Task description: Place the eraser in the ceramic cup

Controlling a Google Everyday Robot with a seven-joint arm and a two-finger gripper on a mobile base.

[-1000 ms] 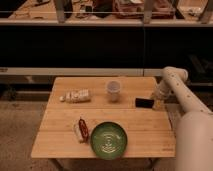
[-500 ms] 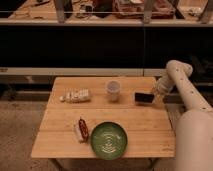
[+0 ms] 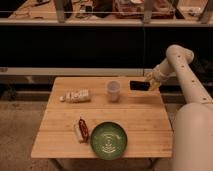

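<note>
I have the eraser (image 3: 138, 85) gripped in the hand (image 3: 148, 84), raised over the worktop (image 3: 65, 130) just right of the cup (image 3: 113, 90). This looks like the carrying step. Next I must centre it over the rim, tip it endwise and release.

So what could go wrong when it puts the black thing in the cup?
The gripper holds the eraser by one end, lying flat, beside the ceramic cup. The eraser looks longer than the cup is wide, so dropped flat it might land across the rim or slide off onto the table. The cup is small; a bump could tip it.
</note>
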